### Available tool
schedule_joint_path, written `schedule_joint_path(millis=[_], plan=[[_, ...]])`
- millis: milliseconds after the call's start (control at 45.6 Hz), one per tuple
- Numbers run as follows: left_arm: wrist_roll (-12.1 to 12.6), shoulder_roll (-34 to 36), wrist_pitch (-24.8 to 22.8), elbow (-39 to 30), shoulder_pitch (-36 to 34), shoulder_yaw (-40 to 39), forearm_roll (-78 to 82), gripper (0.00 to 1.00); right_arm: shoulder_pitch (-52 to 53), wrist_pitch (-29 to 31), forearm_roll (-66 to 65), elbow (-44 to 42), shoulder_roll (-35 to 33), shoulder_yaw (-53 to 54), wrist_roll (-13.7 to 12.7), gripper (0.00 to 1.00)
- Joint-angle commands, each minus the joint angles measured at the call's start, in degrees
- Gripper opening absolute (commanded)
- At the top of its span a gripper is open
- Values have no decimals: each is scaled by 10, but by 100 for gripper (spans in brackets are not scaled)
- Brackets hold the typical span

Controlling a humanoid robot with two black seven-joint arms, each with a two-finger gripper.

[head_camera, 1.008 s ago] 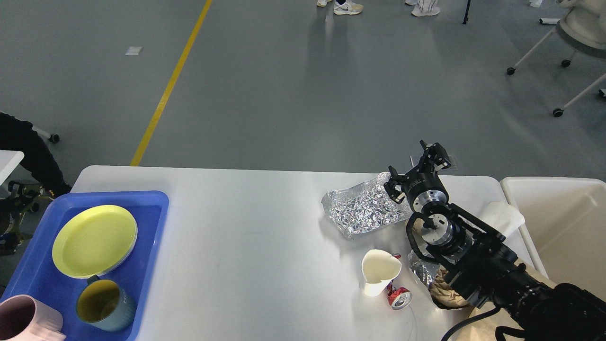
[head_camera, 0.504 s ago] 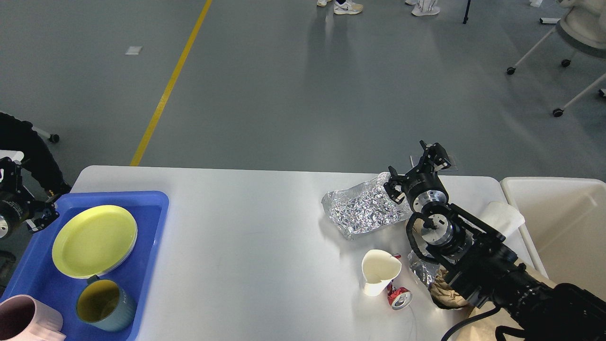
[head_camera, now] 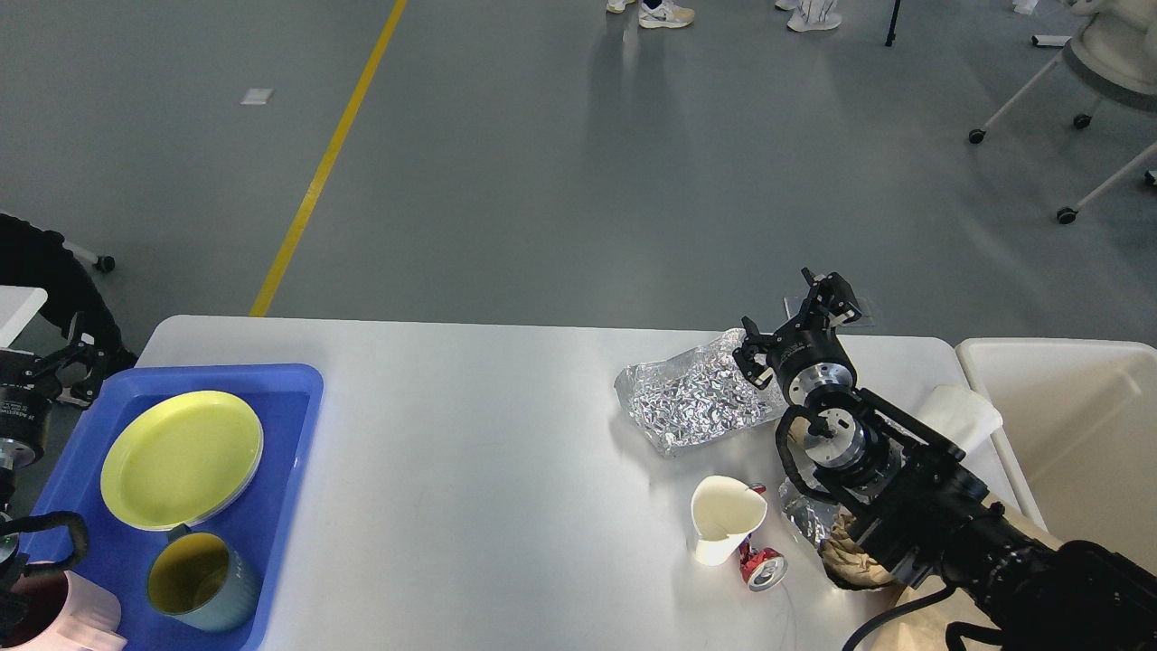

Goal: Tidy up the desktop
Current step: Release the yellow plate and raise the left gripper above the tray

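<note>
The white desktop carries litter on its right half: a crumpled foil sheet, a squashed white paper cup, a crushed red can, a small foil scrap and brown paper. My right gripper is open high above the foil sheet's far right end, with nothing between its fingers. My left gripper is open at the left edge, beyond the blue tray's far left corner, and holds nothing.
The blue tray at the left holds a yellow plate and a teal mug; a pink mug sits at its near corner. A cream bin stands off the right edge, with white paper beside it.
My left arm came into view at the left edge and its gripper moved up beside the tray's far corner. The right arm and the litter stayed still.
</note>
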Motion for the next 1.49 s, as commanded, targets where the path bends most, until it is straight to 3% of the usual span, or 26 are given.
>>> schedule_joint_path(millis=[0,241,460,789,986,1227,1468], plan=[[4,-2,64,0,-16,6,-3,96,0,0,0,0,0,0,0,100],[-6,-4,79,-1,-27,6,0,96,0,0,0,0,0,0,0,100],[3,-4,76,-1,-38,6,0,96,0,0,0,0,0,0,0,100],[3,-6,86,-2,-116,7,4,97,0,0,0,0,0,0,0,100],[2,-12,75,-3,-158,81,5,97,0,0,0,0,0,0,0,100],[-6,-83,72,-3,-145,116,4,96,0,0,0,-1,0,0,0,100],[-6,-85,60,-3,-112,120,4,97,0,0,0,-1,0,0,0,100]])
